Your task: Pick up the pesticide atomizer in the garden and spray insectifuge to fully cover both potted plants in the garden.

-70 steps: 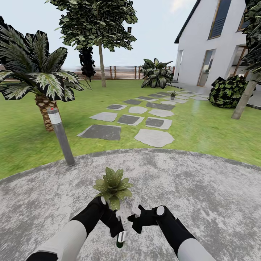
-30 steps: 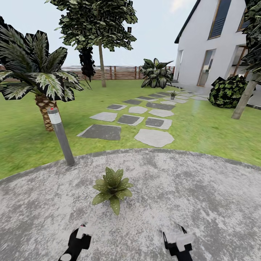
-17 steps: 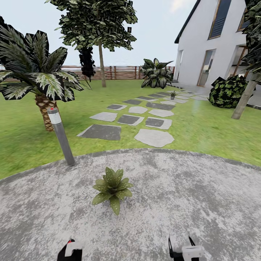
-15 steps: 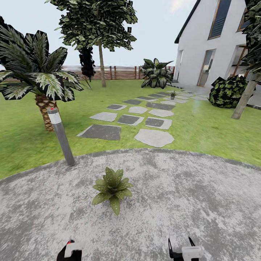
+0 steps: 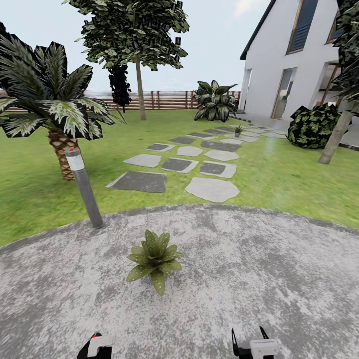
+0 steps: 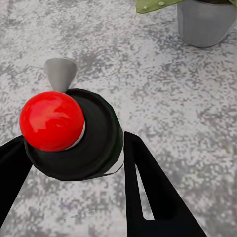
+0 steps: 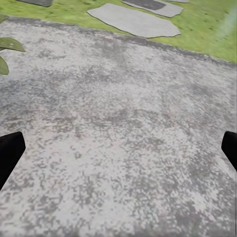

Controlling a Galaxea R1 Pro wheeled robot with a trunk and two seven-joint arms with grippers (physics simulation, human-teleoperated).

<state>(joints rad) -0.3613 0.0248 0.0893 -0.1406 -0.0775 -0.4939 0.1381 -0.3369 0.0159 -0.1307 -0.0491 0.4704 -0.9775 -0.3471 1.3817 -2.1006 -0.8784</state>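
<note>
A potted plant (image 5: 154, 259), a low rosette of pale-streaked leaves, stands on the round grey patio (image 5: 259, 279) just ahead of me. Its grey pot (image 6: 205, 22) shows in the left wrist view. A second small potted plant (image 5: 238, 130) sits far off on the stepping stones near the house. My left gripper (image 6: 74, 138) is shut on the pesticide atomizer (image 6: 96, 143), seen end-on as a dark round body with a red knob and a pale nozzle. Both grippers sit at the bottom edge of the head view, left (image 5: 97, 345) and right (image 5: 254, 345). The right gripper (image 7: 118, 148) is open over bare paving.
A grey bollard lamp (image 5: 84, 187) stands at the patio's left rim, with a palm (image 5: 55, 109) behind it. Grey and white stepping stones (image 5: 212, 188) cross the lawn toward a white house (image 5: 294, 60). A bush (image 5: 313, 125) and a slanting tree trunk (image 5: 336, 134) stand right.
Both arms have pulled back from beside the near plant to the bottom edge of the head view, the left still holding the atomizer. Nothing has moved in the last half second.
</note>
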